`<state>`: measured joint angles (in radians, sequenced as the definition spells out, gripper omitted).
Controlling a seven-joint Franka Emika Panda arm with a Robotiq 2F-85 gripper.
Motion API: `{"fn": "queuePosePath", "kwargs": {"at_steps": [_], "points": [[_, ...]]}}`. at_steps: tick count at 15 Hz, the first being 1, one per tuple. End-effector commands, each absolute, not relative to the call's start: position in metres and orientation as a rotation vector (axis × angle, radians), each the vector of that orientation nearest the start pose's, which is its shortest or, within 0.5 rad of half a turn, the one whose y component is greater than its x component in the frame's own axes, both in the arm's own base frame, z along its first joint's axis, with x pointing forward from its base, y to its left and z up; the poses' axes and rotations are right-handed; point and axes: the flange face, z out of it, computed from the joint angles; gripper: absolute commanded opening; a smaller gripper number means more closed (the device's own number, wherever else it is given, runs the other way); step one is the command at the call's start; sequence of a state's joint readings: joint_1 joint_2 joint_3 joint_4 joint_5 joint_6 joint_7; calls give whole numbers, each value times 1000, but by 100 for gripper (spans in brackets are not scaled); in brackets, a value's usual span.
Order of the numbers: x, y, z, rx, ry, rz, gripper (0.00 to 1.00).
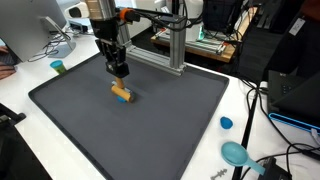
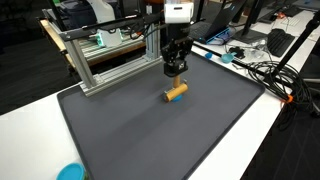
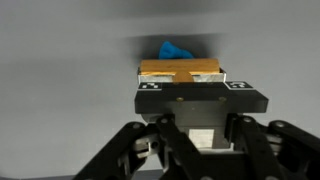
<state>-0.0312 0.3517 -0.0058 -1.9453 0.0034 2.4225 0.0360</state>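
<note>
**One wooden cylinder on a dark mat, gripper holding it**

Exterior views: One dark mat covers most of the white table, with broad bare room on every side of the wooden cylinder, which lies near the mat's middle. An aluminium frame borders the far edge. A small blue cap sits off the mat. The gripper holds the cylinder by its handle.

Wrist view: The cylinder appears tan, lying crosswise, a blue piece beyond it. The fingers are drawn narrow, holding the cylinder's handle.
</note>
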Motion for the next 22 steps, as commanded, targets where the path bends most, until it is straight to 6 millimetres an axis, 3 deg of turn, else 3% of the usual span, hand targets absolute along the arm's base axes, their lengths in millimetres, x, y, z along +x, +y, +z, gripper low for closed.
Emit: {"fn": "queuePosePath", "kwargs": {"at_steps": [1, 22], "points": [[634, -17, 265, -3138, 193, -160, 22], [651, -23, 270, -3123, 420, -299, 22]]}}
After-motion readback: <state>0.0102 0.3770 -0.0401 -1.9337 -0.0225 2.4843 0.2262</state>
